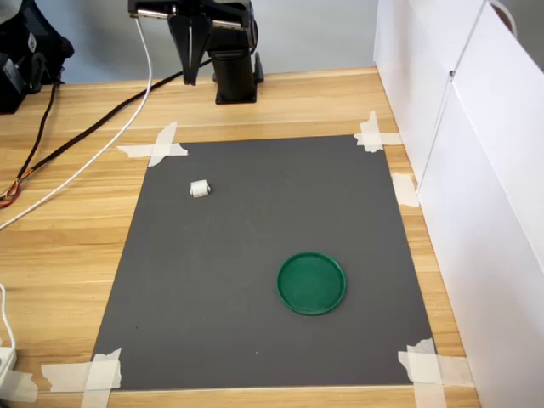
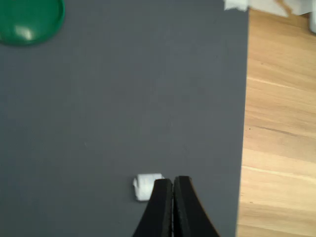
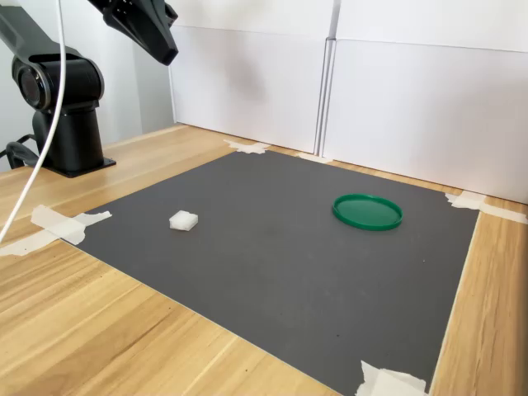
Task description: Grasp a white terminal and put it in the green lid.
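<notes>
The white terminal (image 1: 200,189) (image 3: 183,220) lies on the dark grey mat (image 1: 272,255), near the mat's far left corner in the first exterior view. In the wrist view the white terminal (image 2: 146,186) shows just beside my black fingertips. The green lid (image 1: 311,283) (image 3: 367,211) (image 2: 30,20) rests flat on the mat, well apart from the terminal, with nothing in it. My gripper (image 2: 173,182) (image 1: 192,75) (image 3: 167,56) hangs high above the table near the arm's base, its two fingers pressed together with nothing between them.
The arm's black base (image 1: 235,72) stands on the wooden table beyond the mat. Tape strips (image 1: 157,146) hold the mat's corners. White panels (image 1: 476,170) wall the first exterior view's right side. Cables (image 1: 93,144) trail across the table at the first exterior view's left.
</notes>
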